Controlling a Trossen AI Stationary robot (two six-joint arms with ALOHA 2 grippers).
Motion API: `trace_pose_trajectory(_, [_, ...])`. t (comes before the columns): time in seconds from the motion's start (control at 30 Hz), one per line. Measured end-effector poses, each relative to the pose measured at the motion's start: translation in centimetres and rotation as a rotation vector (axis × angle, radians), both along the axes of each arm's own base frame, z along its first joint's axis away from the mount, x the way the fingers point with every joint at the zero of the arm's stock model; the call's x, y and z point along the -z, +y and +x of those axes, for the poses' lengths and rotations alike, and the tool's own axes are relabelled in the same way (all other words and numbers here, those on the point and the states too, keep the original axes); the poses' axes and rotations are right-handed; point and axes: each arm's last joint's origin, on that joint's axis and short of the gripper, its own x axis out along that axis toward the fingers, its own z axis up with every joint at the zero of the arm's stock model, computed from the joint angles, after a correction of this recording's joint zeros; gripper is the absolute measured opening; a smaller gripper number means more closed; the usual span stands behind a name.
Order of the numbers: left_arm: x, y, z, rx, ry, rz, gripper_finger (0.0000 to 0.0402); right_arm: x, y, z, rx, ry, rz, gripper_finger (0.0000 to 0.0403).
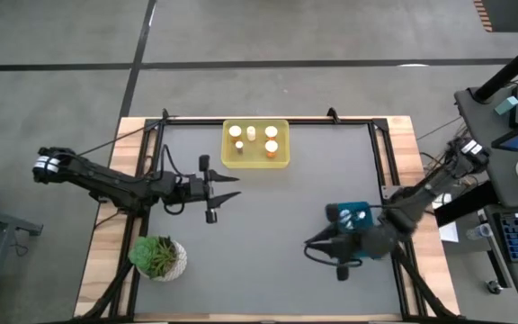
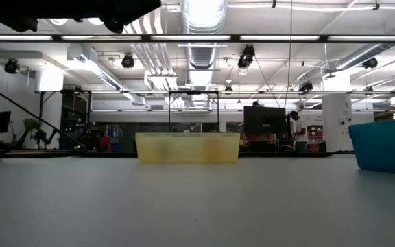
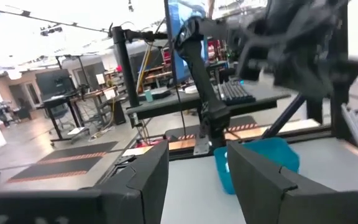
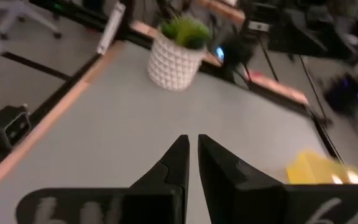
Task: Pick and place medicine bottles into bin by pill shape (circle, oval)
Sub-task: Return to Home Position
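Note:
Several small white-capped bottles (image 1: 271, 147) stand inside the yellow bin (image 1: 227, 160) at the table's far middle; some have orange bodies. A teal bin (image 1: 353, 209) sits at the right, with small white things in it. My left gripper (image 1: 234, 188) is open and empty, level above the table just near of the yellow bin, pointing right; its wrist view (image 3: 197, 180) looks toward the teal bin (image 3: 260, 158). My right gripper (image 1: 309, 246) is shut and empty beside the teal bin's near-left corner, pointing left; its fingertips (image 4: 192, 146) hang over bare table.
A potted green plant (image 1: 160, 257) in a white pot stands at the near left corner and shows in the right wrist view (image 4: 178, 53). The low view shows the yellow bin (image 2: 187, 147) far off and the teal bin (image 2: 386, 144) at right. Grey mat lies between the two grippers.

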Motion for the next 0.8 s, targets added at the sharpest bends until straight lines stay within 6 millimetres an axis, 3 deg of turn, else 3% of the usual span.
trace_pose_trajectory(0.17, [-0.6,0.1,-1.1,0.008,0.017,-0.031,0.0129,3.3,-3.8,2.0,-0.050,-0.126,-0.033,0.0027])
trace_pose_trajectory(0.33, [-0.5,0.5,-3.1,0.002,0.149,-0.001,0.0104,4.1,-8.7,2.4,-0.048,-0.215,-0.021,0.0027])
trace_pose_trajectory(0.57, [-0.7,1.0,-6.3,-0.001,0.223,0.025,0.0065,3.7,-13.9,-0.3,0.032,-0.290,-0.036,0.0027])
trace_pose_trajectory(0.8, [0.7,1.5,-8.8,-0.004,0.161,0.021,0.0035,4.9,-15.8,-4.5,0.112,-0.362,-0.021,0.0027])
